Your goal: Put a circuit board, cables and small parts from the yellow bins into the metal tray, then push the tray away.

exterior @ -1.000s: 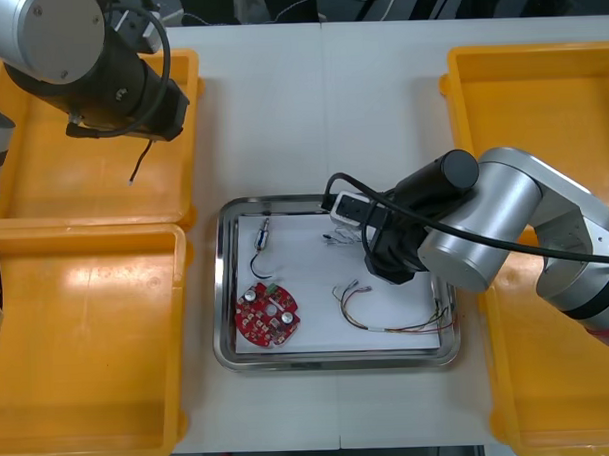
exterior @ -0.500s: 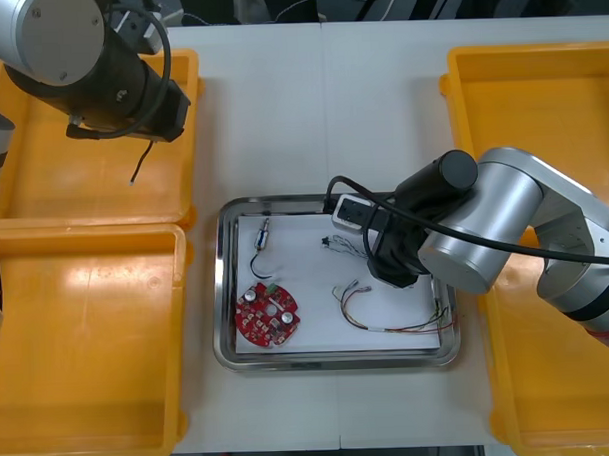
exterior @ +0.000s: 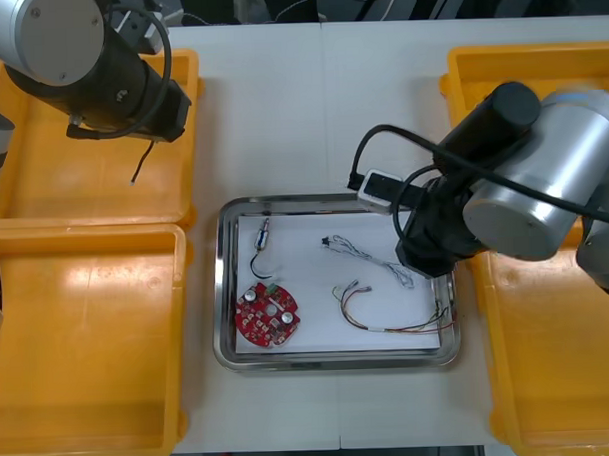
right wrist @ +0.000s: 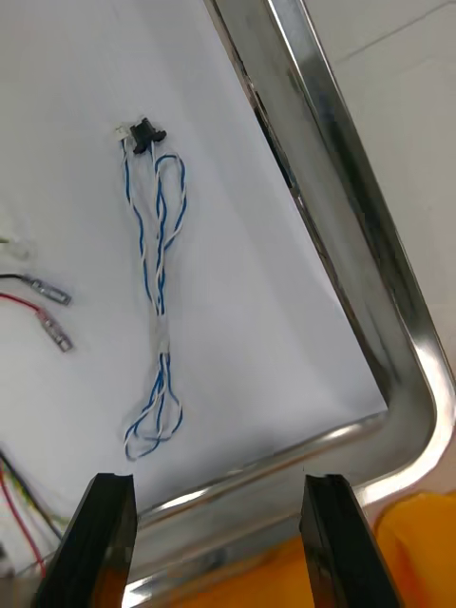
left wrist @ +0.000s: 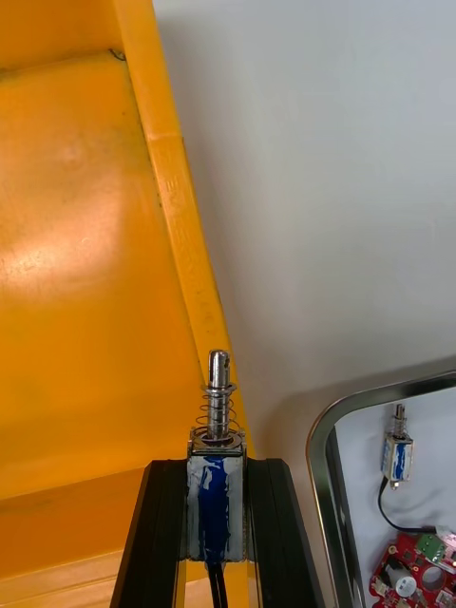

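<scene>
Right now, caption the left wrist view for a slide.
Left gripper grips a small metal part over a yellow bin.

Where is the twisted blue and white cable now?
In the front view, the twisted blue and white cable lies inside the metal tray, in its right half, beyond the red and yellow cable; the right gripper hovers open beside it.

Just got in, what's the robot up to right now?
The left gripper is shut on a small metal part over the far left yellow bin, not yet at the metal tray. The right gripper hangs open over the tray's right side, above a twisted blue and white cable lying loose inside. The tray also holds a red circuit board, a red and yellow cable and a second small metal part.
</scene>
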Action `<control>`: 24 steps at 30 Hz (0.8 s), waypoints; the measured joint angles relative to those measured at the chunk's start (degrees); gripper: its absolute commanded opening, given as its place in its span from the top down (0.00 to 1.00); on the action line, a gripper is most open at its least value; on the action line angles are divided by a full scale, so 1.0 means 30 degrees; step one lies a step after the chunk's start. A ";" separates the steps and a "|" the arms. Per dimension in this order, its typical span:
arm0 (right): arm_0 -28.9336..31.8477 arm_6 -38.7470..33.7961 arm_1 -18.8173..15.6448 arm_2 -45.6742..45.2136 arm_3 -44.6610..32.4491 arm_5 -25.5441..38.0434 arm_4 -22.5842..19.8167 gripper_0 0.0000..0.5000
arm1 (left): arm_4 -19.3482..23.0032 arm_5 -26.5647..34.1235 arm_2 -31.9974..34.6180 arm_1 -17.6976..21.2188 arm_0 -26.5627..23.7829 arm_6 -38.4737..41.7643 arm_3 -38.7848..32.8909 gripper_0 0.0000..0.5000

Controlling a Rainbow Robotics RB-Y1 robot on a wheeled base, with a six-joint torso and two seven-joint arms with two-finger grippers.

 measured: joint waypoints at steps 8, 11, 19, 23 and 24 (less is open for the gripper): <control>0.0010 -0.0558 -0.0001 -0.3966 -0.1513 0.3672 -0.2448 0.00 | 0.0093 0.0082 -0.0005 -0.0052 0.0055 0.0044 -0.0225 1.00; 0.0013 -0.1780 -0.0004 -0.5556 -0.1960 0.3686 -0.3328 0.00 | 0.0090 0.0355 -0.0018 -0.0177 0.0212 0.0350 -0.0484 1.00; 0.0040 -0.5277 -0.0947 -0.8702 -0.2560 0.3704 -0.5618 0.00 | -0.0205 0.0390 -0.0543 -0.0552 0.0995 0.1583 -0.1748 1.00; 0.0328 -0.7287 -0.2077 -0.9810 -0.2548 0.3706 -0.6621 0.00 | -0.0768 0.0393 -0.1131 -0.0965 0.1097 0.1827 -0.1958 1.00; 0.0516 -0.7748 -0.2362 -1.0153 -0.2533 0.3706 -0.6872 0.00 | -0.0917 0.0393 -0.1280 -0.1098 0.1107 0.1832 -0.2040 1.00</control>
